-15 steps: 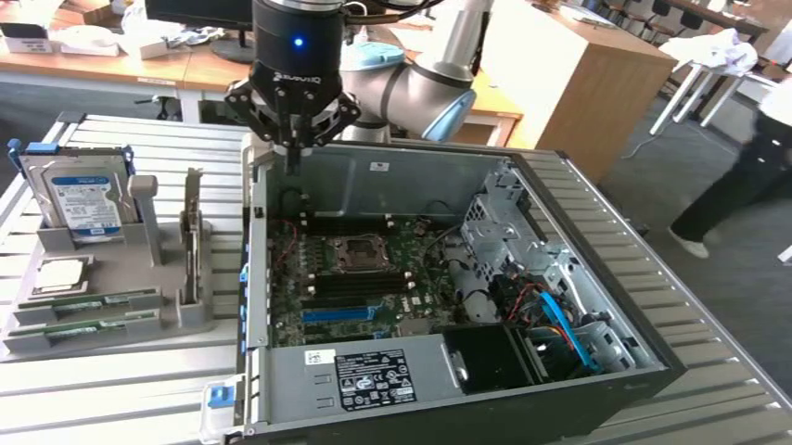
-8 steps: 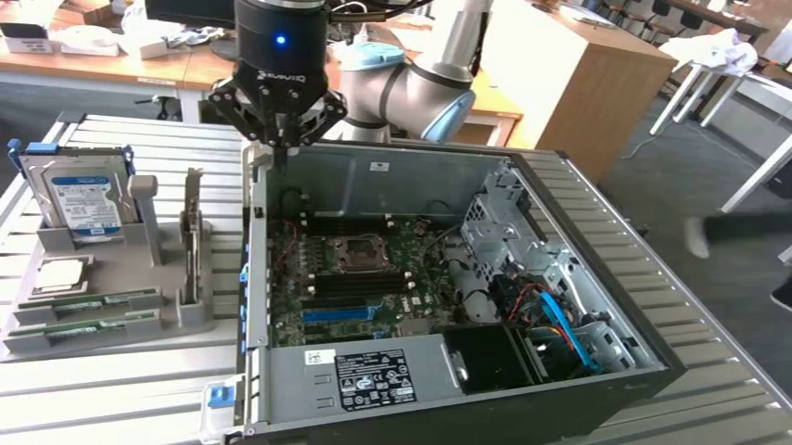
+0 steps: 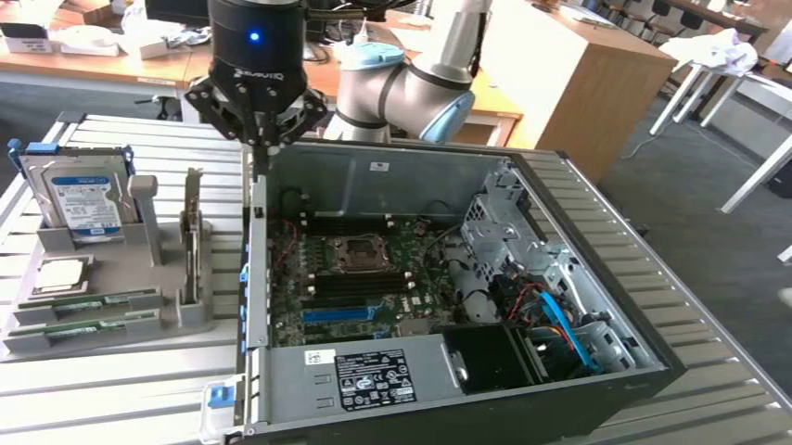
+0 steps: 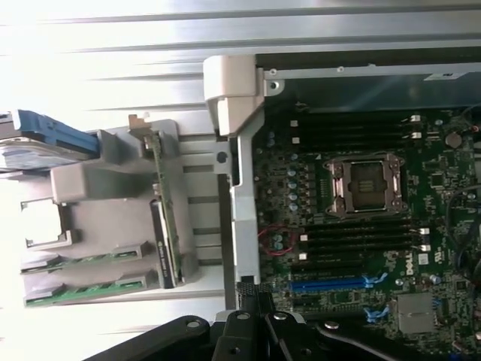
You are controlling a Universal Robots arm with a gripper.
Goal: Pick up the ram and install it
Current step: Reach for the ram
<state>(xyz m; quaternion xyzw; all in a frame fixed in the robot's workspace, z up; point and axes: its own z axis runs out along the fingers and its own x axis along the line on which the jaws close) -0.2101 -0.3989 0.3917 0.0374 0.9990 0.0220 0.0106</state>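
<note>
Green ram [image 3: 89, 302] on edge in grey holder [image 3: 188, 311], well apart from closed claw [image 3: 262, 146] above case edge [image 3: 258, 232]

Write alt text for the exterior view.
The tool of a robot arm hovers above the edge of an open computer case, holding nothing. At the exterior view's left, a grey holder carries two green ram sticks, a hard drive and an upright expansion card.

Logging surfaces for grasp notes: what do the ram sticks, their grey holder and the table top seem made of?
Ram sticks: green circuit board with a matt look, judging by the colour and the thin, flat shape.
Grey holder: probably plastic, going by its uniform dull grey and blocky slots, though this is not certain.
Table top: likely metal, since it has pale ribbed slats with a bright sheen.
</note>
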